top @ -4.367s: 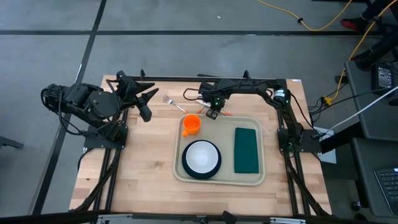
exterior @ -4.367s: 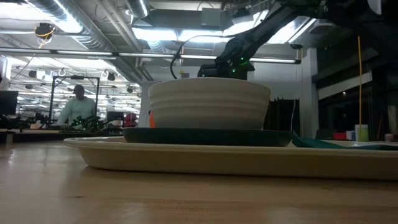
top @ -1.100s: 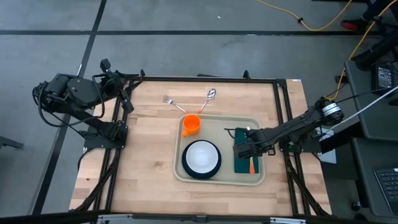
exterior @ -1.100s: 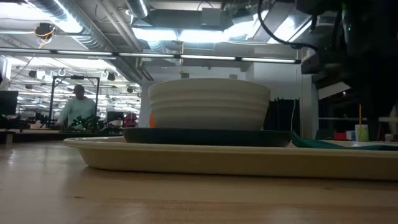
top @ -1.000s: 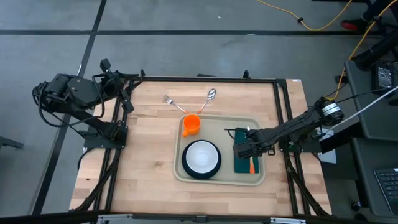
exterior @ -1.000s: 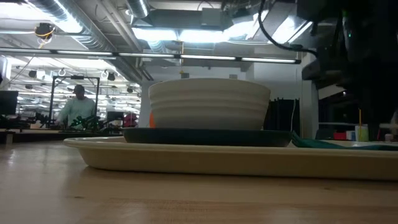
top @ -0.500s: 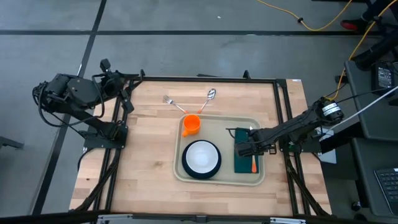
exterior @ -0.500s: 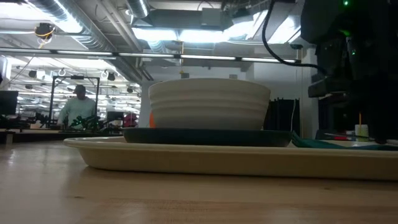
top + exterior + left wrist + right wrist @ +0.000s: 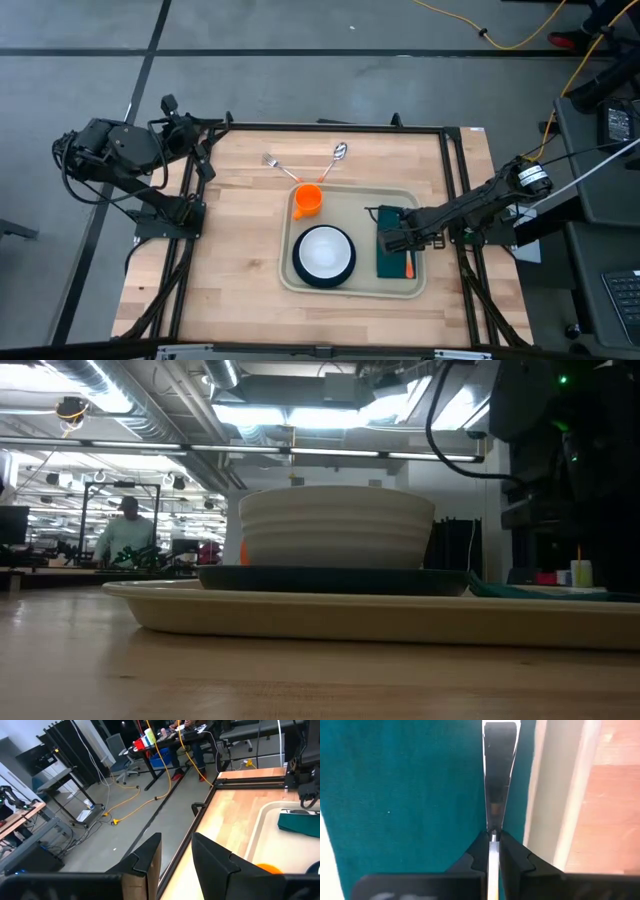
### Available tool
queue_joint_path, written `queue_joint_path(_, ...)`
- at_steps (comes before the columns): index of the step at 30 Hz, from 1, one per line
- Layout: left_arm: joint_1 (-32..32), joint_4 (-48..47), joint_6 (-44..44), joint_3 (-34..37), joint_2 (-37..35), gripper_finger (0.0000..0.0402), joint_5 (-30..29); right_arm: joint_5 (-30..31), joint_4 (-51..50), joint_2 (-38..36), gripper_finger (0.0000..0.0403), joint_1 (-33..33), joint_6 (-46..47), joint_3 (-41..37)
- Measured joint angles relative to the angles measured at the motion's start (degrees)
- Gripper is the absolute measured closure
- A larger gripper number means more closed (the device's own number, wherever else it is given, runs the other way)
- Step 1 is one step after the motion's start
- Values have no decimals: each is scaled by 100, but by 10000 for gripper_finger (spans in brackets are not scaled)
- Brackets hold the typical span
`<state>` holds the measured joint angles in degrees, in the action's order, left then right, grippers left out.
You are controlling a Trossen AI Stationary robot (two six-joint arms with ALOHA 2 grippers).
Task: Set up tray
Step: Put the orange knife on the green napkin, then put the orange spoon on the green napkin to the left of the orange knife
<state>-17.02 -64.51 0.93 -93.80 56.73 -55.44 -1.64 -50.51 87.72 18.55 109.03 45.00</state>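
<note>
**Knife at the napkin, right arm over the tray**

I have the right gripper low over the right half of the tray, its jaws pinched nearly shut on a thin metal knife. In the right wrist view the blade runs straight out ahead of the jaws, over the dark green napkin and close along the tray's pale rim. The orange handle shows on the napkin's right side in the high view, so the knife's long axis runs along the napkin's length.

The tray sits mid-bench, right of centre: cream-beige, rounded corners, shallow rim, carrying a white bowl on a dark navy plate and an orange cup. A fork and spoon lie on the bench beyond it.

The left gripper waits folded at the left edge, jaws apart and empty. The right arm is plainly nearer; I judge the next move a release.
</note>
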Motion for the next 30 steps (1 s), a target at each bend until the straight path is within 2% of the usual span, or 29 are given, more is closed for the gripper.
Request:
queue_joint_path(5,0,-1,77,0,0,300,0,-5,80,0,376,-2,20,-37)
queue_joint_path(13,0,0,85,0,0,300,2,-5,156,0,313,0,40,-32)
queue_joint_path(20,0,0,130,0,0,300,102,-7,51,-2,289,0,26,148)
queue_joint_path(25,-2,0,133,0,2,300,151,-9,-466,-7,287,0,26,483)
queue_joint_path(30,-2,0,129,0,0,300,153,105,-1057,-7,286,-144,29,1146)
